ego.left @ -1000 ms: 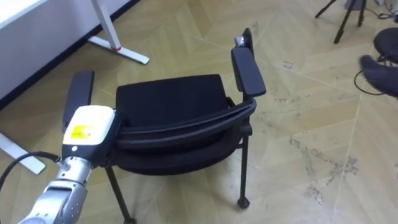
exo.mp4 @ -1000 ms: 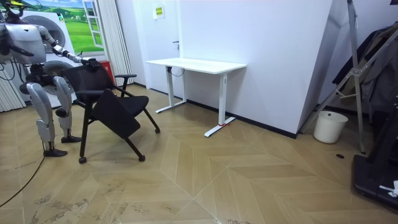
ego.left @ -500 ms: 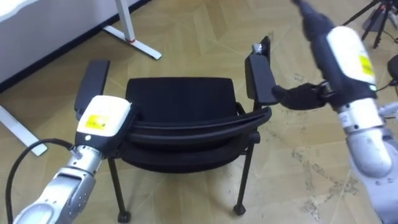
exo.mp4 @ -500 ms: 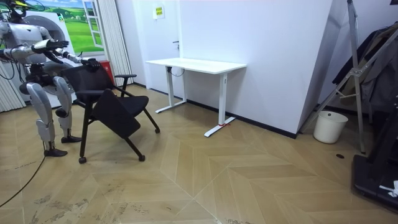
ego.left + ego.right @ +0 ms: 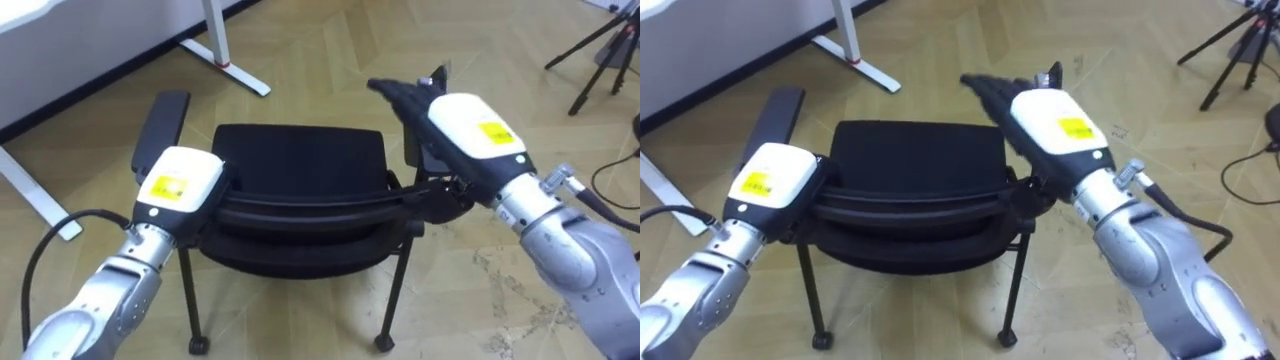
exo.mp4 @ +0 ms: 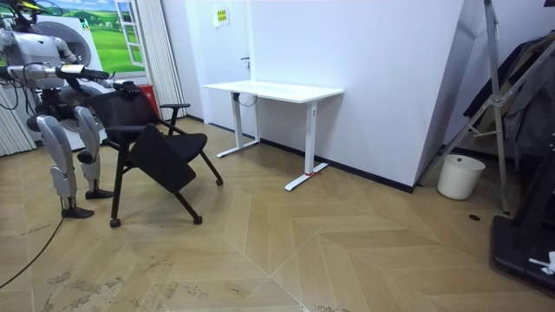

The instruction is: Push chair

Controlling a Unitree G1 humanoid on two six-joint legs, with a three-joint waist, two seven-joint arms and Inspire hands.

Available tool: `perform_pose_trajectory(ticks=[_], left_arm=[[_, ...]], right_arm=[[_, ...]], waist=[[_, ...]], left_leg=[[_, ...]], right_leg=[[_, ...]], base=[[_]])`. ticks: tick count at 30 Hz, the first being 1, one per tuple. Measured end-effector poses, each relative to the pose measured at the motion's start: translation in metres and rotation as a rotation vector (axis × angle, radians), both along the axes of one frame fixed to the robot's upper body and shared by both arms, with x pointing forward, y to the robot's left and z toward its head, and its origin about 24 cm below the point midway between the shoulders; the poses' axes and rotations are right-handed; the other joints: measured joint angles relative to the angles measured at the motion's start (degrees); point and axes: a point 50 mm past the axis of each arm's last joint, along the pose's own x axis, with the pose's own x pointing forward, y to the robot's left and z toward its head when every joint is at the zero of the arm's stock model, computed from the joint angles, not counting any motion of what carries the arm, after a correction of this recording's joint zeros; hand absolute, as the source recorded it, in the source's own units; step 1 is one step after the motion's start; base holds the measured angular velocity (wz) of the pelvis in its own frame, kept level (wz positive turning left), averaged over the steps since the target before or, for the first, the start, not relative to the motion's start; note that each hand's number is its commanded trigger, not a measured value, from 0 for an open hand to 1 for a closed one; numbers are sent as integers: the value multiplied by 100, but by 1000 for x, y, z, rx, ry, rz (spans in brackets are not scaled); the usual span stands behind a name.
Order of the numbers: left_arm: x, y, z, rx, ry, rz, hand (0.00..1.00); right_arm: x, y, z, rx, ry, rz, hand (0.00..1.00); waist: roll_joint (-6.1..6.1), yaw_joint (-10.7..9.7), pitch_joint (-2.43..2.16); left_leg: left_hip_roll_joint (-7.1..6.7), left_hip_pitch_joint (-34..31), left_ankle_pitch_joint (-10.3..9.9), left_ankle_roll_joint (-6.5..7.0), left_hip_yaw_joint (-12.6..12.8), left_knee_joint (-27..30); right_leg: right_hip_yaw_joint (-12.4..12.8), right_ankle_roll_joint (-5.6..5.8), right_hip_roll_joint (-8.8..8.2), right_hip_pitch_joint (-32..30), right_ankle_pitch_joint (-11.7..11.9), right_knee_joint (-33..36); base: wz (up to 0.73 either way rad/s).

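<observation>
Both arms reach forward. The left hand (image 5: 178, 185) lies back-up at near left. The right hand (image 5: 462, 128), on the right, holds its fingers (image 5: 392, 90) stretched straight, pointing far and leftward.

Bright, even light, diffuse and from overhead; shadows all soft-edged.

Eye views: the white backs of the left hand (image 5: 180, 185) and right hand (image 5: 462, 125) are the brightest spots, close to clipping. The black chair (image 5: 300, 165) swallows detail, so the seat reads nearly flat. The floor (image 5: 300, 40) is palest toward 12 o'clock, with a soft shadow under the chair at 6 o'clock.

Room view: the wall (image 6: 381, 78) is evenly lit. Faint shade under the desk (image 6: 273, 89) near 12 o'clock, dull sheen on the parquet at 6 o'clock.
</observation>
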Motion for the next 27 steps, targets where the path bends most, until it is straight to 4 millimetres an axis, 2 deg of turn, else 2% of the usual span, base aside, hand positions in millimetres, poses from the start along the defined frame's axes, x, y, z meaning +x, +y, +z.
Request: perform_pose_trajectory(ticks=[6, 9, 17, 27], left_arm=[[4, -1, 2, 7, 5, -23, 100], [5, -2, 2, 10, 10, -27, 100], [6, -2, 3, 17, 22, -23, 100], [5, -4, 1, 17, 30, -33, 100]], right_arm=[[-3, -6, -2, -78, 67, 43, 0], [-5, -7, -6, -121, 136, 74, 0], [-7, -10, -13, -195, 280, 79, 0], [-9, -9, -17, -225, 339, 99, 0]], waist=[[-20, 74, 7], [-57, 126, -12], [-76, 135, -26], [-52, 156, -31]], left_leg=[[9, -9, -6, -11, -19, 4], [17, 3, -7, -13, -18, 2], [10, 7, -7, -13, -63, 3], [6, 73, -8, -13, -106, -8]], right_leg=[[-34, -10, 5, -13, 6, -2], [-35, -15, 14, 7, 9, -8], [-52, -15, 10, 20, 10, -9], [-48, -16, 11, 113, 11, -65]], base=[[0], [-2], [0], [1]])
